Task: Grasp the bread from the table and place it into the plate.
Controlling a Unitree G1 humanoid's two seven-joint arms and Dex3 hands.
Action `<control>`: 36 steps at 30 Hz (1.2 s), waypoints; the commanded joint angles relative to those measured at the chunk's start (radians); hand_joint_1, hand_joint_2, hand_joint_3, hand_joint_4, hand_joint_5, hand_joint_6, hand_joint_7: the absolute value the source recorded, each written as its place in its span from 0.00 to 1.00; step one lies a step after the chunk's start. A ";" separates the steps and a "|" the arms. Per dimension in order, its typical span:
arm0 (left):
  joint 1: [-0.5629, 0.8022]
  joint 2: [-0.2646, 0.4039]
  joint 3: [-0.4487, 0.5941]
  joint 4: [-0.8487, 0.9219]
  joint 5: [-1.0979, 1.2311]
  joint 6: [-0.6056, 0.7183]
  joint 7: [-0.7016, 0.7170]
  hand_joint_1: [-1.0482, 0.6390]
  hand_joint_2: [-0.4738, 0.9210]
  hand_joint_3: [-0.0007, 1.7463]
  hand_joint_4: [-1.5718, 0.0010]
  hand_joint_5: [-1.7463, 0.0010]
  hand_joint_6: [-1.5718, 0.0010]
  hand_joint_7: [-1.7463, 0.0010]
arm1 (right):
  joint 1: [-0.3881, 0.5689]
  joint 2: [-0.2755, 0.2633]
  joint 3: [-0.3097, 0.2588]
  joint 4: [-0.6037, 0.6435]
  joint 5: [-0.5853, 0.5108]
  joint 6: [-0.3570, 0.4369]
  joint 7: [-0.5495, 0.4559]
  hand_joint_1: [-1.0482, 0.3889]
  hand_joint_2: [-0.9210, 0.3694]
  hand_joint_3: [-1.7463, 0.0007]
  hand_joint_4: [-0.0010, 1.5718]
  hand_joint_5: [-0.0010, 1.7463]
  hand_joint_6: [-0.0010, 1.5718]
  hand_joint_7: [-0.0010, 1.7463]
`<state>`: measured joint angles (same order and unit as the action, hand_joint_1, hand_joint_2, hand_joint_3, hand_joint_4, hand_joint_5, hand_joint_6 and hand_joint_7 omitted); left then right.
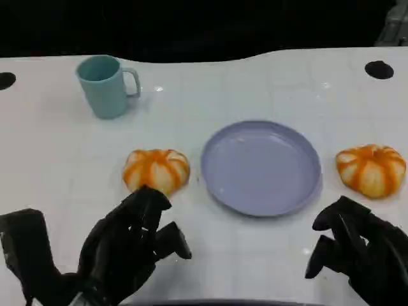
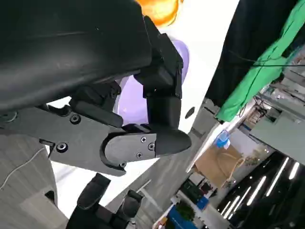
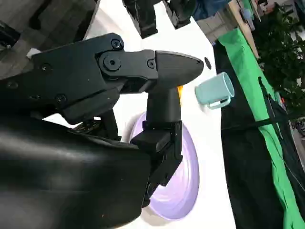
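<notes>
Bread: two round orange-and-white striped bread rolls lie on the white tabletop. One roll is just beside the plate's left rim; the other roll is near the right edge of the tabletop, apart from the plate.
Plate: a round lilac plastic plate stands in the middle, between the rolls, with nothing in it.
Mug: a light teal mug stands toward the far left corner.
Left hand: the black left hand is near the front edge, just before the left roll, fingers curled loosely, holding nothing.
Right hand: the black right hand is at the front right corner, fingers bent but apart, holding nothing.
</notes>
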<state>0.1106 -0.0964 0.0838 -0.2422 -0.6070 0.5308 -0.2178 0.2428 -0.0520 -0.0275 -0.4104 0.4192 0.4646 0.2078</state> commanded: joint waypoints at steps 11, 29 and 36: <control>-0.002 0.007 0.007 0.001 -0.005 0.002 0.010 0.30 1.00 0.28 0.45 0.00 0.59 0.00 | -0.005 -0.006 -0.013 -0.026 0.013 0.020 -0.012 0.43 0.00 0.77 0.40 1.00 0.31 0.91; -0.030 0.063 -0.021 0.008 0.060 -0.100 -0.064 0.28 1.00 0.18 0.67 0.07 0.77 0.31 | -0.011 -0.006 -0.006 -0.013 0.001 0.004 -0.006 0.43 0.00 0.76 0.40 1.00 0.31 0.92; -0.077 0.216 -0.150 0.057 0.436 -0.430 -0.093 0.32 1.00 0.07 0.85 0.33 0.78 0.67 | -0.021 -0.006 -0.001 -0.007 -0.008 0.005 -0.011 0.42 0.00 0.76 0.40 1.00 0.31 0.92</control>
<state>0.0509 0.0667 -0.0405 -0.2035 -0.2564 0.1750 -0.2952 0.2273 -0.0513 -0.0263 -0.4191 0.4162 0.4834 0.1961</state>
